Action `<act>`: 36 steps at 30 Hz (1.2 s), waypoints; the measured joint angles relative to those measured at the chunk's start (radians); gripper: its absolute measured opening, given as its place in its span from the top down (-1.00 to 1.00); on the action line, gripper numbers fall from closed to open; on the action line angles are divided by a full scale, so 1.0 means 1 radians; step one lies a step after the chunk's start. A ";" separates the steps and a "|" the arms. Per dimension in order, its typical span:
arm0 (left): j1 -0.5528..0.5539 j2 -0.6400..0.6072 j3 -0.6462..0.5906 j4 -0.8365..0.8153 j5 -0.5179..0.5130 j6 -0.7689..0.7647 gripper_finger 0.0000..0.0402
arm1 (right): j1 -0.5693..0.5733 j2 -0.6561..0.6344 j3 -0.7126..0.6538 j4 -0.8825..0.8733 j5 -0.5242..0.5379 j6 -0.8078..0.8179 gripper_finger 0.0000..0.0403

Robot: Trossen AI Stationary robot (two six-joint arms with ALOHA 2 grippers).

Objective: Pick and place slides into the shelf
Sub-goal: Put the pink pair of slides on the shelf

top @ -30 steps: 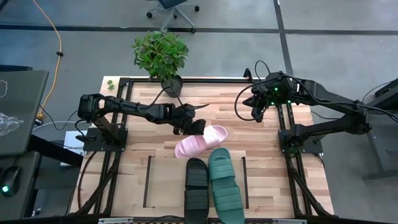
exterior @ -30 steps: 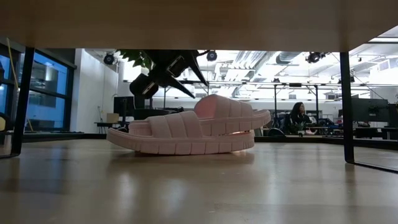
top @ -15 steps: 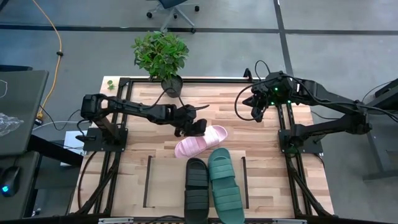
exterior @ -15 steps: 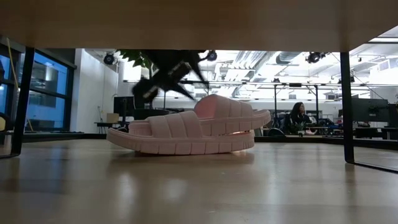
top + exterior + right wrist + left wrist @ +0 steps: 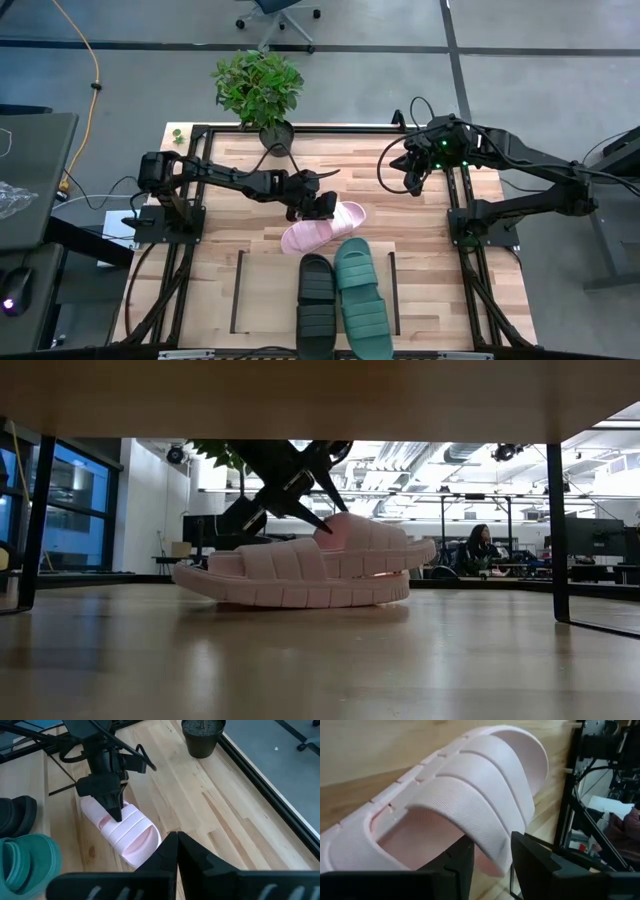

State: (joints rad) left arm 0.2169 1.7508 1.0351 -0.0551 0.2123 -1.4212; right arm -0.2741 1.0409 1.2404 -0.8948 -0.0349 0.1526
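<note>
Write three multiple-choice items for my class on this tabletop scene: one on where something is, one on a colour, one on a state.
1. Where is the left end effector?
A. at the pink slide's strap
B. over the plant
C. beside the teal slide

2. Which slides lie on the shelf?
A. pink and black
B. black and teal
C. pink and teal

3. How are the left end effector's fingers?
A. shut tight on nothing
B. open, straddling the strap's edge
C. holding the plant pot

Answers:
1 A: it sits on the pink slide.
2 B: the black slide and teal slide lie between the rails.
3 B: the left wrist view shows a finger on each side of the strap.
</note>
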 joint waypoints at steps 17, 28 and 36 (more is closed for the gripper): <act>-0.001 0.000 0.000 0.003 0.003 0.010 0.93 | 0.000 0.000 0.000 0.000 0.000 -0.003 1.00; -0.001 0.000 0.000 0.002 0.004 0.034 0.95 | 0.000 0.000 0.000 0.000 0.000 -0.001 1.00; 0.000 0.000 0.000 0.002 0.004 0.053 0.97 | 0.000 0.000 0.000 0.000 0.000 -0.001 1.00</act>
State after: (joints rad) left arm 0.2165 1.7508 1.0351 -0.0528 0.2161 -1.3678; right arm -0.2741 1.0409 1.2404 -0.8944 -0.0349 0.1517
